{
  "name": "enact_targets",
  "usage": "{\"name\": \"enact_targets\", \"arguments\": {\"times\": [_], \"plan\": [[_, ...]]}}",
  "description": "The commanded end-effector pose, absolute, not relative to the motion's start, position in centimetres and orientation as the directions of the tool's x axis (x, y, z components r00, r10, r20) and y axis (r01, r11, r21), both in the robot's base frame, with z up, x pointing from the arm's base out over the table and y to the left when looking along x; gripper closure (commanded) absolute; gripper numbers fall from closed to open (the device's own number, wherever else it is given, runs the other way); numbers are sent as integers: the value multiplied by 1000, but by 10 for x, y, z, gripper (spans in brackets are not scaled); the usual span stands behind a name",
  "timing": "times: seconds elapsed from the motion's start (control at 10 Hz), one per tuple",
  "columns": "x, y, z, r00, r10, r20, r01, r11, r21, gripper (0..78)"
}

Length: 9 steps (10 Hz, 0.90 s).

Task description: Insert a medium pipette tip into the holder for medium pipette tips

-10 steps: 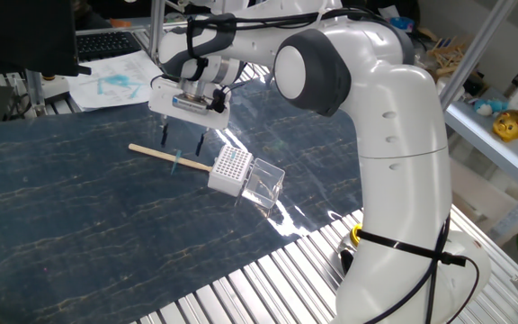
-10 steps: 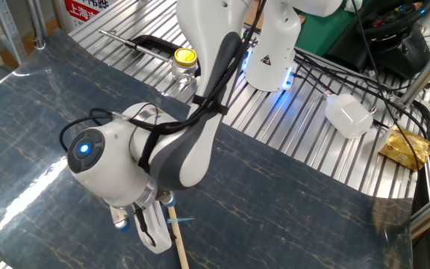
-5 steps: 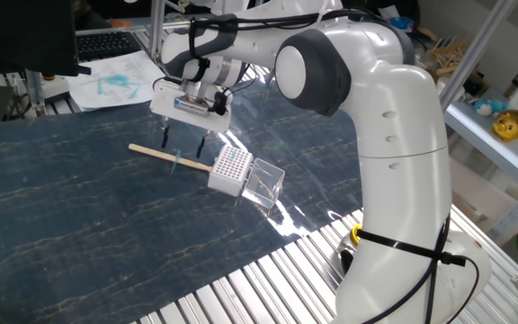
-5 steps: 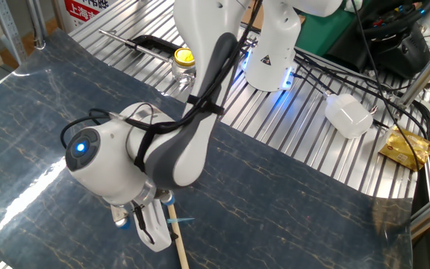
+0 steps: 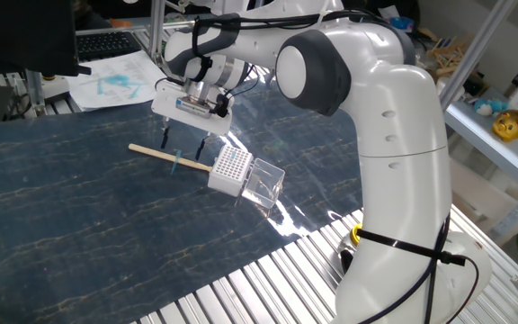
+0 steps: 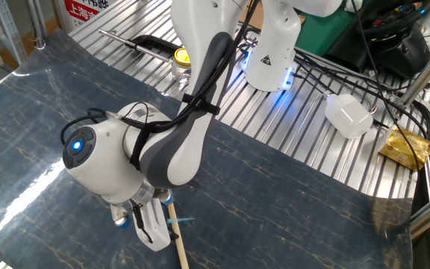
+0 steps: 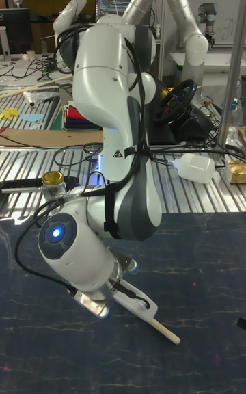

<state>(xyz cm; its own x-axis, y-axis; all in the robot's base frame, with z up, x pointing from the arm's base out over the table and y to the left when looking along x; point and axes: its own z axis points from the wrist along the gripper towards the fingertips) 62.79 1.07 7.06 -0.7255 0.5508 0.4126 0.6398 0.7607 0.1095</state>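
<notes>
Tall view hides everything under the wrist; I get only the stick's [image 7: 166, 332] end there. From one fixed view I see the gripper [image 5: 183, 137] spread open and empty above the mat [image 5: 79, 216], the tip [image 5: 178, 162] lying across the stick at about 6 o'clock below it, the holder [image 5: 231, 169] at 4 o'clock. My worry: closing on the stick with the tip, or flicking the tip away. The other fixed view shows no holder.

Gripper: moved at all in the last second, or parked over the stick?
Yes, slightly. In one fixed view the gripper has dipped and drifted toward the holder side, judged against the wooden stick, which stays put. Jaws open, empty.
</notes>
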Motion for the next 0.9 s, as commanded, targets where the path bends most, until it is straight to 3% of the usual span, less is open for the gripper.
{"name": "enact_targets", "arguments": {"times": [0.1,0.9], "plan": [[628,10,69,-724,556,409,643,758,108,2],[628,10,68,-723,562,401,644,759,98,2]]}}
